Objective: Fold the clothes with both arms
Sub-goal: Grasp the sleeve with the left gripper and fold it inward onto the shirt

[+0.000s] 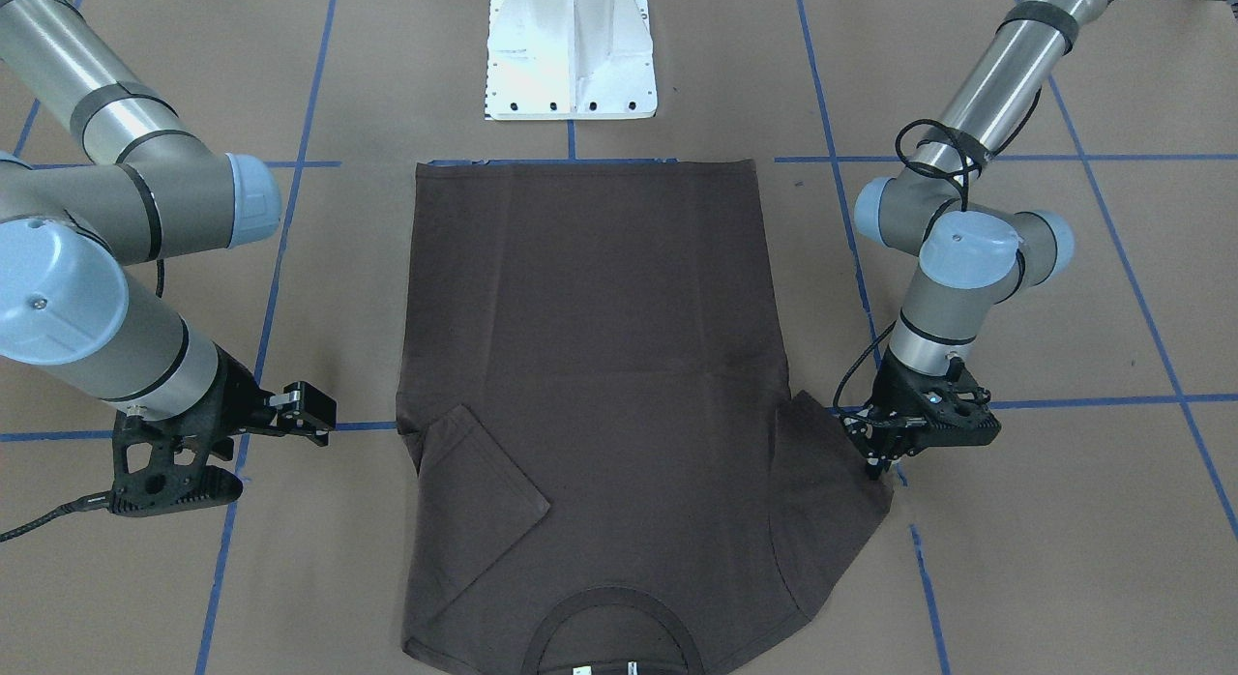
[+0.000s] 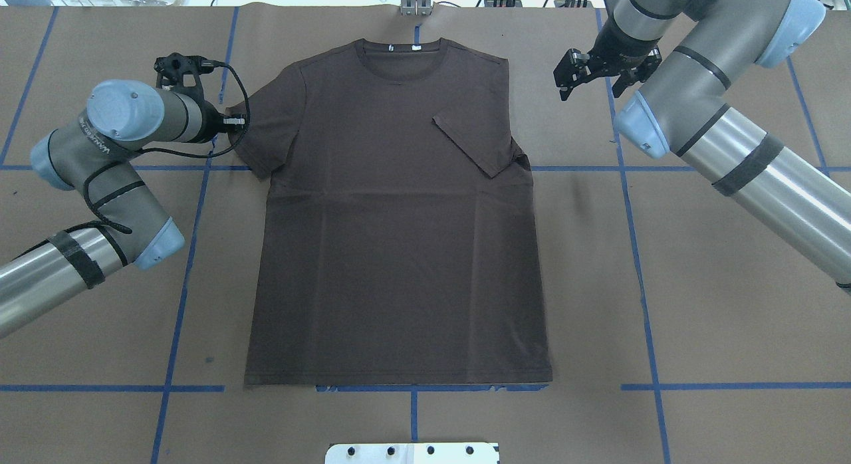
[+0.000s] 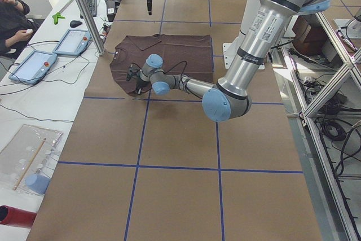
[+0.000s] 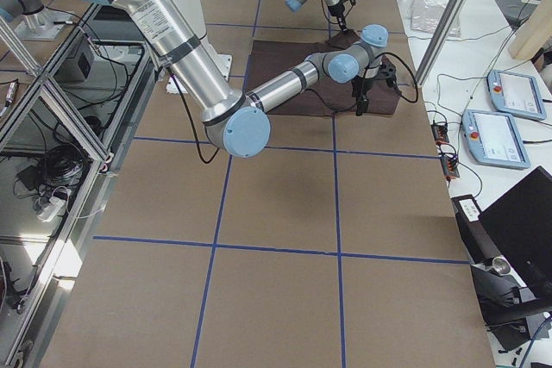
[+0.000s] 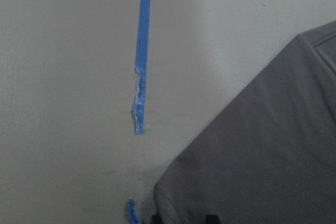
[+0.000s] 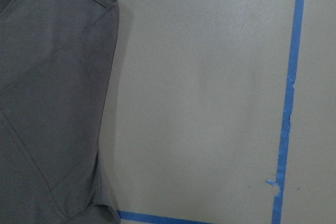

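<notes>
Shirt (image 2: pixel 399 251) flat on table (image 2: pixel 698 304), right sleeve (image 2: pixel 475 145) folded in; left gripper (image 1: pixel 875 468) tip-down at left sleeve (image 2: pixel 260 135) edge, grip indeterminate; right gripper (image 2: pixel 588 75) spread, clear of cloth; risk: shallow pinch slips on lift, dragging body askew.

Left arm low with its tool pointing down, right arm lifted with fingers spread.
The left arm (image 2: pixel 100 185) reaches in bent at the elbow, its wrist (image 1: pixel 967 249) turned so the left gripper (image 1: pixel 875 462) points down at a tilt. From the front its fingers look narrow and close together, but whether they are pinched cannot be told. The right arm (image 2: pixel 731 145) stretches forward at a slant, holding the right gripper (image 2: pixel 592 92) up above the table. Its fingers (image 2: pixel 564 85) are set apart and hold nothing.
</notes>
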Robot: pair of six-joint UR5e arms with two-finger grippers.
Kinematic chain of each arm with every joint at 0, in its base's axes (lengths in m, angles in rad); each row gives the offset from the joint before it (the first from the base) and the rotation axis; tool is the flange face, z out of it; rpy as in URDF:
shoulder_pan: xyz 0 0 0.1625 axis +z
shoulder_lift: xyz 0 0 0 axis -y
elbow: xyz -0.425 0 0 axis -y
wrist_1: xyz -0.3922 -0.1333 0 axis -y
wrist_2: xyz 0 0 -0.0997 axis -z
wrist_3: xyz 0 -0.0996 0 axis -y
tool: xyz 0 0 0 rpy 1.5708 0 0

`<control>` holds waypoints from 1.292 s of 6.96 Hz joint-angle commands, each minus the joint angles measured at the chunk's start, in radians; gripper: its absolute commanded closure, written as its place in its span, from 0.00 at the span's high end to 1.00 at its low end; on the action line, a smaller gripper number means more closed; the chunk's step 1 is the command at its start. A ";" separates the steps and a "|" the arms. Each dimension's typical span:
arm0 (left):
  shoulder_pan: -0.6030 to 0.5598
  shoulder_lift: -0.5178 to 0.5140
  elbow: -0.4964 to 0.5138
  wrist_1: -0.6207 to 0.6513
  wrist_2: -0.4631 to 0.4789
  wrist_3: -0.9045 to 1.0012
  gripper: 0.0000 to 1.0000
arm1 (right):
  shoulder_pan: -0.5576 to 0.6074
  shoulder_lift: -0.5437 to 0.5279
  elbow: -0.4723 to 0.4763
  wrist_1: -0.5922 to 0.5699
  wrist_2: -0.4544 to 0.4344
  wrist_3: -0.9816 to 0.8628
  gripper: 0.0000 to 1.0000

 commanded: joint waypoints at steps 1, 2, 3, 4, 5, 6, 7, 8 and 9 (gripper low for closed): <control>-0.031 0.006 -0.144 0.074 0.027 0.002 0.00 | 0.001 -0.001 0.003 0.004 0.003 -0.001 1.00; -0.029 -0.022 -0.193 0.159 0.029 -0.009 0.00 | 0.001 -0.001 0.005 0.004 0.003 -0.001 1.00; -0.024 -0.087 -0.183 0.213 0.029 -0.053 0.00 | 0.001 -0.004 0.005 0.004 0.003 -0.001 1.00; 0.010 -0.179 -0.108 0.234 0.032 -0.151 0.00 | 0.001 -0.007 0.007 0.006 0.003 -0.001 1.00; 0.049 -0.274 0.002 0.225 0.082 -0.216 0.00 | 0.002 -0.007 0.010 0.004 0.003 -0.001 1.00; 0.100 -0.343 0.091 0.219 0.127 -0.280 0.00 | 0.002 -0.009 0.008 0.004 0.003 -0.001 1.00; 0.125 -0.403 0.163 0.213 0.154 -0.296 0.00 | 0.002 -0.007 0.008 0.004 0.003 -0.001 1.00; 0.139 -0.404 0.187 0.186 0.159 -0.290 0.17 | 0.004 -0.007 0.008 0.004 0.003 -0.001 1.00; 0.145 -0.399 0.210 0.143 0.164 -0.241 0.99 | 0.004 -0.007 0.007 0.006 0.001 -0.001 1.00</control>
